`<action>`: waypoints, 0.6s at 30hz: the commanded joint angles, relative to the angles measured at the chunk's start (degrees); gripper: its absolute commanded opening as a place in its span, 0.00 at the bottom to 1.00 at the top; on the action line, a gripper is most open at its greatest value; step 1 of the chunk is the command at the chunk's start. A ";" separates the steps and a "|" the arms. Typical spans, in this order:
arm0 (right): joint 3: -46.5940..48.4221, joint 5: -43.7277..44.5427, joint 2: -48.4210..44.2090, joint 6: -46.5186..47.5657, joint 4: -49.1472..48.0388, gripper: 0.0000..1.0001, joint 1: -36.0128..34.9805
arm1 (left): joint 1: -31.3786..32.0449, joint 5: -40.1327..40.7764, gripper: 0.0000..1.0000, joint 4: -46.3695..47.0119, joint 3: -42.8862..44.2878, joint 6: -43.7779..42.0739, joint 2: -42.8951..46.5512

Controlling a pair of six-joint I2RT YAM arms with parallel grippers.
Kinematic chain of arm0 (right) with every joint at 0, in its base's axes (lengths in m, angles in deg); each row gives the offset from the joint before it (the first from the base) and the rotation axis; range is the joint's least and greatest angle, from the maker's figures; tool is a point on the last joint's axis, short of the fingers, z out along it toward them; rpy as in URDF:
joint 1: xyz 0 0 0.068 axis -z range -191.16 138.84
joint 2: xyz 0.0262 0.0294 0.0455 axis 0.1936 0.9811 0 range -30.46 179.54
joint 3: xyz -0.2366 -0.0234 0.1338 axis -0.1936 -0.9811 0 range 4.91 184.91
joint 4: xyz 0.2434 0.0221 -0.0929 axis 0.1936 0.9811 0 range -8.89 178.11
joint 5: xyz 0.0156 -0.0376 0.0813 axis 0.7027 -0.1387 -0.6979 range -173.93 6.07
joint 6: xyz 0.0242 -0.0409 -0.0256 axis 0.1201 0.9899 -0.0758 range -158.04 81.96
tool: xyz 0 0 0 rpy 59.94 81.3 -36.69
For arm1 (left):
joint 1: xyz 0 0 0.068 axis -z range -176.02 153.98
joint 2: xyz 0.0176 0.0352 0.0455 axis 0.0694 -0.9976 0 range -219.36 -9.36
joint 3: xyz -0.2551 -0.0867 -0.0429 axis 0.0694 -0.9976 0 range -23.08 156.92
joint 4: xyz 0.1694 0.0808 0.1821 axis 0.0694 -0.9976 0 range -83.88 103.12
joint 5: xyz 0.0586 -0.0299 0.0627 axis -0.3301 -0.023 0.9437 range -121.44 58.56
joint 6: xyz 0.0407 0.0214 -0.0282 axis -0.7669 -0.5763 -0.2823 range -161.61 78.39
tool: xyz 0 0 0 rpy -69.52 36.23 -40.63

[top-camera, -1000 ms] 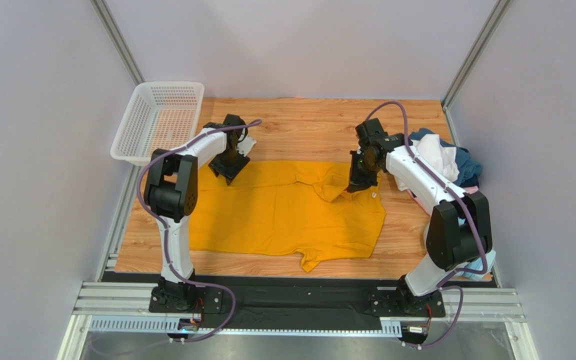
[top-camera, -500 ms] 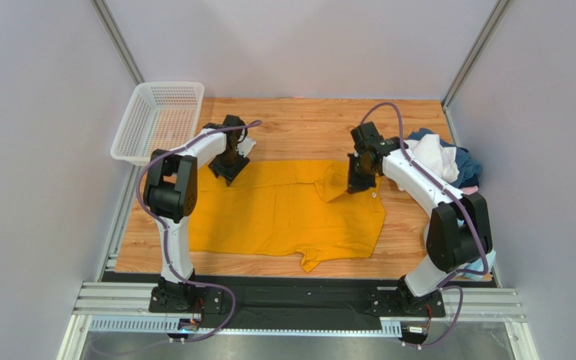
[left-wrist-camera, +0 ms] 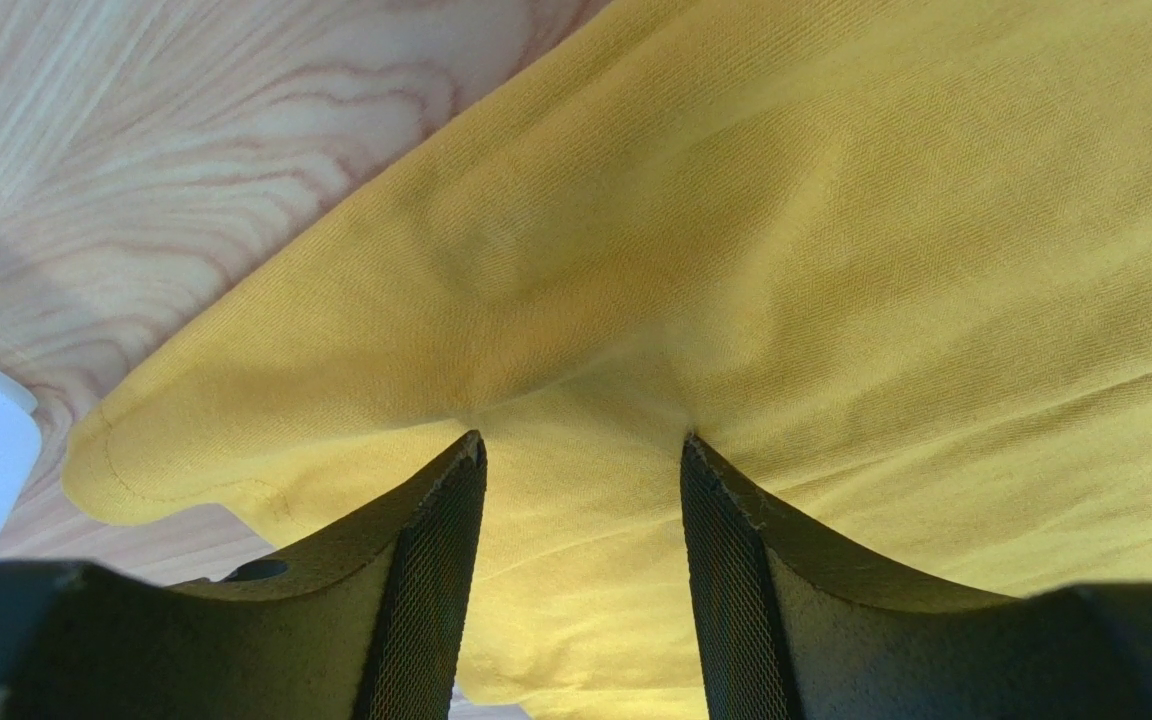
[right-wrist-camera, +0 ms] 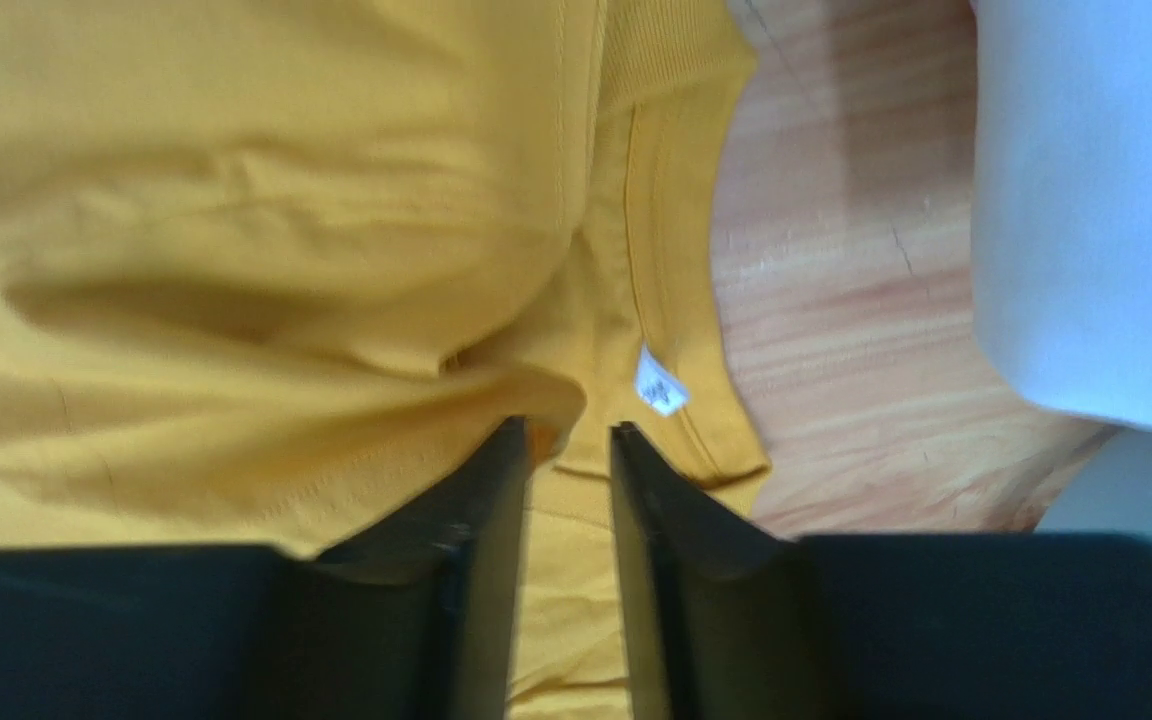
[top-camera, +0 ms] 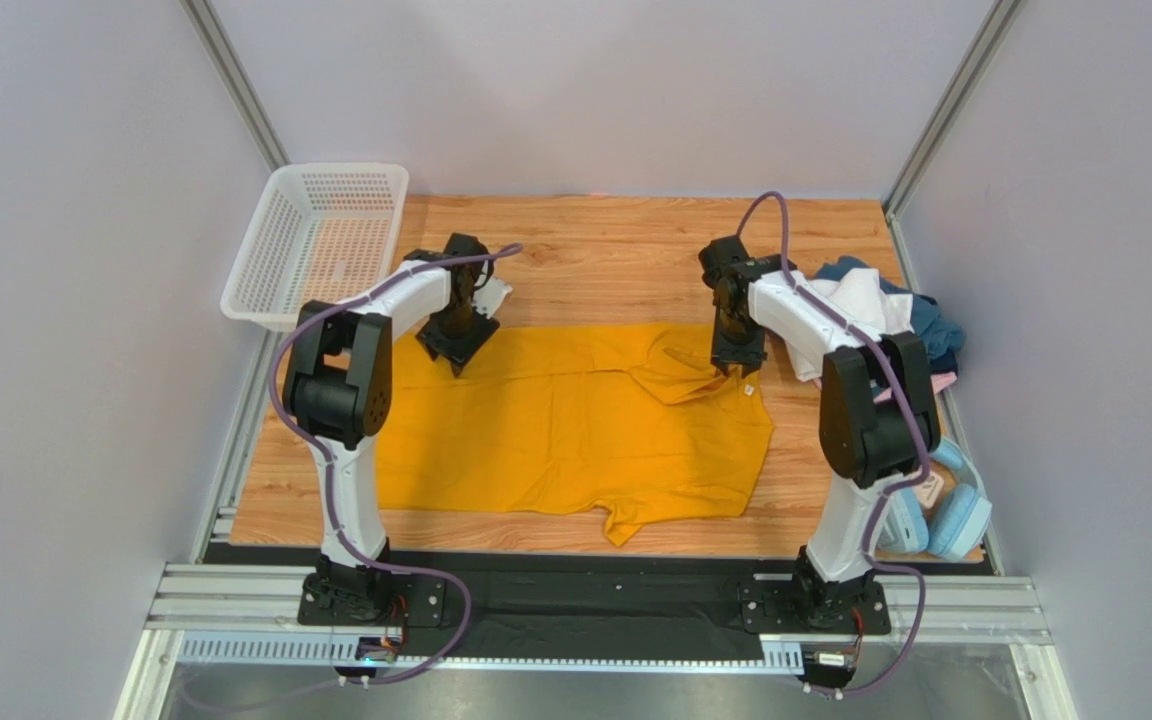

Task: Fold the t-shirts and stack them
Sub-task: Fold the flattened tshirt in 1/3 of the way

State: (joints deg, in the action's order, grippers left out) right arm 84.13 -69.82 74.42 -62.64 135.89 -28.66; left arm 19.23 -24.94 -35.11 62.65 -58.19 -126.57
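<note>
top external: the yellow shirt (top-camera: 567, 428) lies spread on the desk (top-camera: 597, 263) between my arms, collar to the right, one sleeve pointing at the near edge. my left pincer (top-camera: 455, 342) is at the shirt's far left corner, fingers well apart and pressed down astride a bunched fold. my right pincer (top-camera: 736, 360) stands over the collar end, released, its fingers parted a little with cloth lying below them, beside the white label (right-wrist-camera: 662, 387). a white shirt (top-camera: 871, 308) and a blue shirt (top-camera: 940, 338) sit heaped at the far right. the basket (top-camera: 319, 240) is at the far left and the headphones (top-camera: 950, 510) at the near right.
</note>
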 commanded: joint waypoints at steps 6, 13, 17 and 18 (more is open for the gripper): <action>3.93 12.69 -0.70 -0.71 0.85 0.41 -3.05 | 0.05 -1.14 0.57 0.41 -1.97 0.14 2.25; -1.08 7.96 -15.57 5.78 -4.50 0.42 -17.82 | 0.05 -0.70 0.57 0.85 -2.32 0.06 1.63; -8.10 4.35 -16.91 13.25 -11.53 0.38 -25.12 | 0.05 -0.53 0.57 1.12 -2.85 0.06 1.98; -8.64 4.26 -16.38 13.96 -11.54 0.37 -26.96 | 0.05 -0.09 0.57 1.29 -3.29 0.14 2.07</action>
State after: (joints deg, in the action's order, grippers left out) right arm 80.65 -62.85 56.22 -55.73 129.16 -51.52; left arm 19.23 -24.94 -34.38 61.56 -58.21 -126.02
